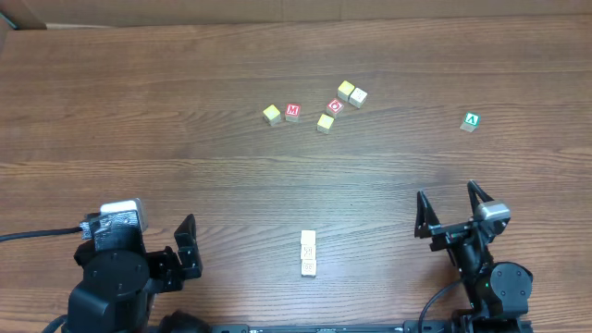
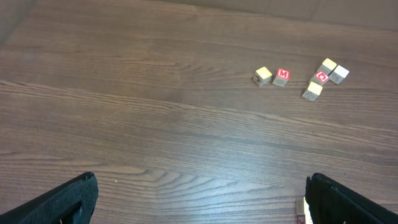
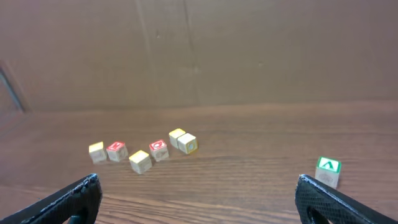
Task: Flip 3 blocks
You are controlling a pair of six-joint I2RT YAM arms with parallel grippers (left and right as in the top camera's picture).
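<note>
Three pale wooden blocks (image 1: 308, 252) lie in a short row near the table's front edge, between the two arms. Their top faces are whitish with faint red print. In the left wrist view only a sliver of the blocks (image 2: 302, 211) shows, beside the right finger. My left gripper (image 1: 165, 242) (image 2: 200, 182) sits to the left of the row, open with bare wood between its fingers. On the row's right, my right gripper (image 1: 448, 196) (image 3: 198, 182) is open and holds nothing. The right wrist view does not show the row.
Farther back lie loose cubes: a yellow one (image 1: 271, 114), a red M (image 1: 292, 112), a red O (image 1: 336, 106), another yellow (image 1: 325, 122) and a touching pair (image 1: 351, 93). A green A cube (image 1: 472, 121) sits alone at the right.
</note>
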